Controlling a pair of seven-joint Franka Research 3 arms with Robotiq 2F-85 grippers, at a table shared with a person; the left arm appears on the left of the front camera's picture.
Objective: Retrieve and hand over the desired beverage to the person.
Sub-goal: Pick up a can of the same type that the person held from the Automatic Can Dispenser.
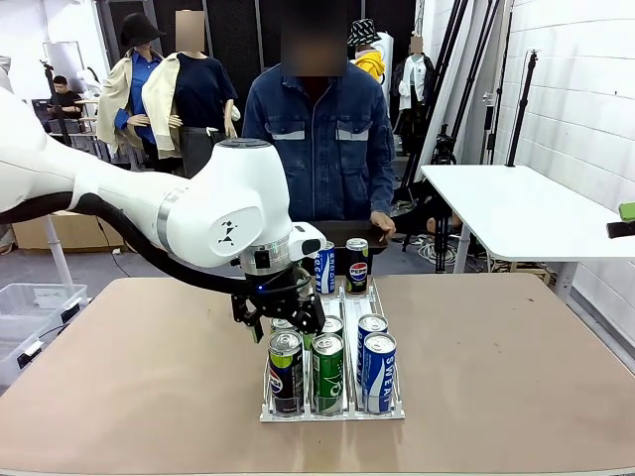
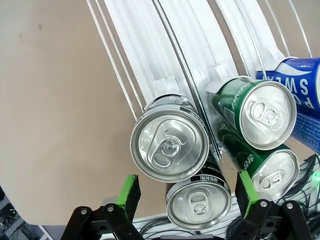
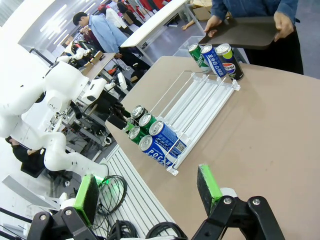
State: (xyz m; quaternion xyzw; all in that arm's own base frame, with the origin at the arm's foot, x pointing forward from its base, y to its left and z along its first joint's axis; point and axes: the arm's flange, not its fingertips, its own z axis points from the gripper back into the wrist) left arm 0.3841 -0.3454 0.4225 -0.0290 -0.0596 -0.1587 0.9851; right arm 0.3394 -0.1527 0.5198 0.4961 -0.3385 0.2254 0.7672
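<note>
My left claw [image 2: 187, 192] hangs spread above a black can [image 2: 170, 145] in the rack's [image 1: 332, 416] left lane. Next, I reckon: lower, then pinch it.

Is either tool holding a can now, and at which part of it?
Nothing is held. The left tool is open over the black cans, its pads touching neither. The right tool is open and empty, away from the rack.

cans [image 1: 327, 372] stand in a rack [image 1: 332, 416] mid-table [image 1: 139, 397], the person [image 1: 327, 139] behind it.

The blue can [image 2: 300, 90] runs off the wrist view's right edge.
</note>
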